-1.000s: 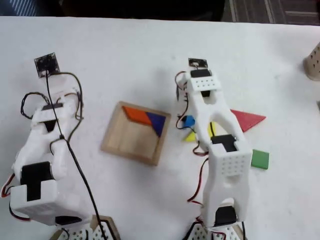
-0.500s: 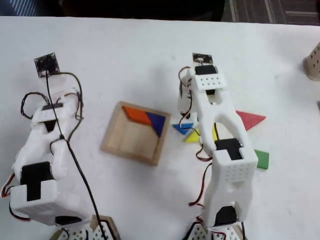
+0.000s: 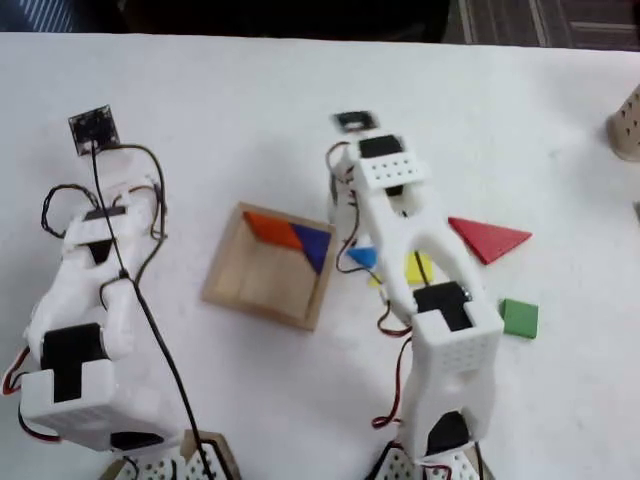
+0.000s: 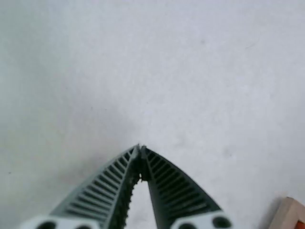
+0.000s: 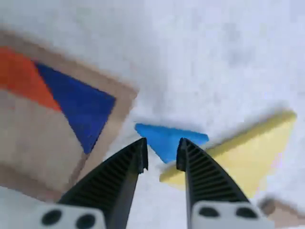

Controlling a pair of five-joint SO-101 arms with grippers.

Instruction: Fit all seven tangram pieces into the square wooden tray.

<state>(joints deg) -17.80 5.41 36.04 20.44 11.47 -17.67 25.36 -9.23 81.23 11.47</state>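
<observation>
Early days — orange piece (image 3: 272,229) and dark blue piece (image 3: 313,243) fill the 1 o'clock corner of the tray (image 3: 250,285), the right pincer (image 5: 162,152) hovers open over the light blue triangle (image 5: 169,138) just off its 3 o'clock edge, yellow piece (image 3: 418,268), red piece (image 3: 490,238) and green piece (image 3: 519,318) wait beyond — left pincer (image 4: 141,149) pressed together.

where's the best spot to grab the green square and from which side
Grip the green square across two opposite straight edges, coming straight down from above. It lies flat on the table, so only its thin sides offer a hold, and parallel edges suit the jaws. Nothing touches it, so either pair looks free.
</observation>
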